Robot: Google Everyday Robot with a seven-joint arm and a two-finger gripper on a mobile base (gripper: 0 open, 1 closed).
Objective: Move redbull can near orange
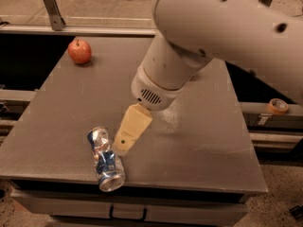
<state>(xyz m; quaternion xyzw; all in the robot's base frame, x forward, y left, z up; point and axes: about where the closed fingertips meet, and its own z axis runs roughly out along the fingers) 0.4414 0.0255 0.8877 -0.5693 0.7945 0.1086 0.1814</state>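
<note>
Hand (122, 144) location: low over the front-left part of the worktop (199, 126), pointing down and to the left. Only one cream-coloured, wedge-shaped face of the hand shows, marked with a small dark dot. Whether the hand is spread or pressed together cannot be told from this view.

Redbull can (105, 159): lies on its side on the worktop, near the front edge and left of centre. The body is silver and blue, heavily crumpled. The long axis runs from back-left to front-right, with the round silver end facing the front edge. The tip of the hand is just beside the right flank of the can, at its rear half. Contact between the two cannot be confirmed.

Arm (222, 27): large and white, entering from the upper right. It ends in a round wrist housing (154, 91) with vent slots, directly above the hand.

Red apple (79, 51): upright, with stem, at the far-left corner of the worktop, well apart from the can.

Roll of tape (277, 106): rests on a rail to the right of the worktop.

Drawer handle (128, 215): dark, below the front edge.
</note>
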